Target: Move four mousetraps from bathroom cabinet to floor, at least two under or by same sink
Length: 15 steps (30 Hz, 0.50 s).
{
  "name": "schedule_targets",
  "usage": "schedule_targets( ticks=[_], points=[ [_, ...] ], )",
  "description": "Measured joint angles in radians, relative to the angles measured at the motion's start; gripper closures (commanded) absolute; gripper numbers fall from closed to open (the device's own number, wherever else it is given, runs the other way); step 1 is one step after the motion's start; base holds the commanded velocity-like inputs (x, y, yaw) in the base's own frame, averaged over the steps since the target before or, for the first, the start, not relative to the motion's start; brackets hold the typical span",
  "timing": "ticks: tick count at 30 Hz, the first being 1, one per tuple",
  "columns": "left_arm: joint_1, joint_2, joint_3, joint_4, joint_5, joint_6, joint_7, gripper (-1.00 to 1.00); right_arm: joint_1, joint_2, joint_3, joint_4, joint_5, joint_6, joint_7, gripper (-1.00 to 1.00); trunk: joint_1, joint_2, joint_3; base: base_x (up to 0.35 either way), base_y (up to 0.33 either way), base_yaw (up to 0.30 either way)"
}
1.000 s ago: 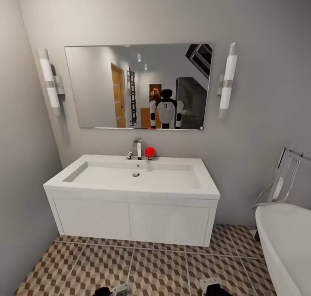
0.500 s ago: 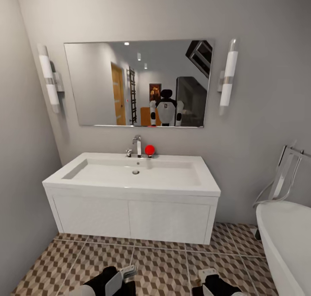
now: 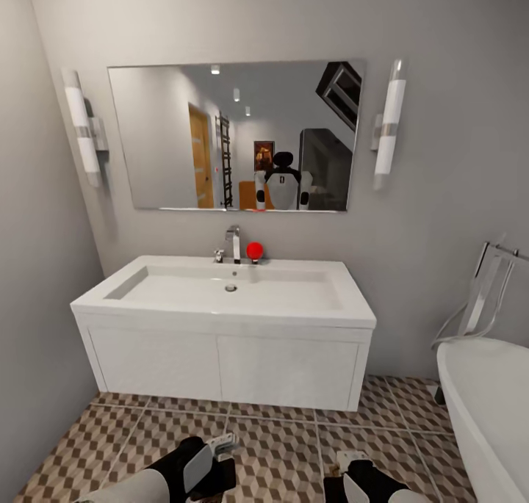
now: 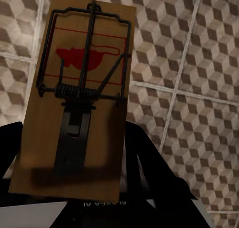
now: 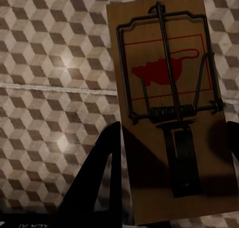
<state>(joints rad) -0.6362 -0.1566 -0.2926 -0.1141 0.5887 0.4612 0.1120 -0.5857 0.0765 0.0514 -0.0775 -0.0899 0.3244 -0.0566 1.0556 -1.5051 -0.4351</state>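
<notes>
In the left wrist view a tan wooden mousetrap (image 4: 79,88) with dark wire and a red mouse print sits between the dark fingers of my left gripper (image 4: 74,155), which is shut on it above the cube-patterned bathroom floor (image 4: 199,53). My right gripper (image 5: 172,160) is shut on a second mousetrap (image 5: 169,88) over the same tiles (image 5: 55,63). From the head, both grippers, left (image 3: 220,446) and right (image 3: 351,462), hang low over the floor (image 3: 279,444), just in front of the white wall-hung sink (image 3: 224,356). The cabinet and the other mousetraps are out of view.
A white bathtub (image 3: 485,407) with a chrome rack (image 3: 485,297) stands at the right. The grey side wall (image 3: 37,305) closes the left. A mirror (image 3: 235,136), two wall lamps and a red ball (image 3: 254,250) by the chrome tap (image 3: 234,242) are above the basin.
Both arms have come further forward into the bottom of the head view, the left one most. The whole picture has shifted slightly, so the camera has moved.
</notes>
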Motion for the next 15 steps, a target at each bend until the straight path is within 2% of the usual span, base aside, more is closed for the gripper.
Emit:
schedule_targets(
  ticks=[7,15],
  points=[
    [0.000,0.000,0.000,-0.017,0.000,0.000,-0.009,1.00,0.000,0.001,0.000,-0.046,-0.001,-0.002,0.007,1.00,0.027,-0.049,-0.022,0.000,0.000,0.000],
    [0.000,0.000,0.000,-0.046,0.000,0.000,-0.013,1.00,0.000,0.016,0.001,-0.077,-0.002,-0.003,0.025,1.00,0.058,-0.105,-0.047,0.000,0.000,0.000]
  ],
)
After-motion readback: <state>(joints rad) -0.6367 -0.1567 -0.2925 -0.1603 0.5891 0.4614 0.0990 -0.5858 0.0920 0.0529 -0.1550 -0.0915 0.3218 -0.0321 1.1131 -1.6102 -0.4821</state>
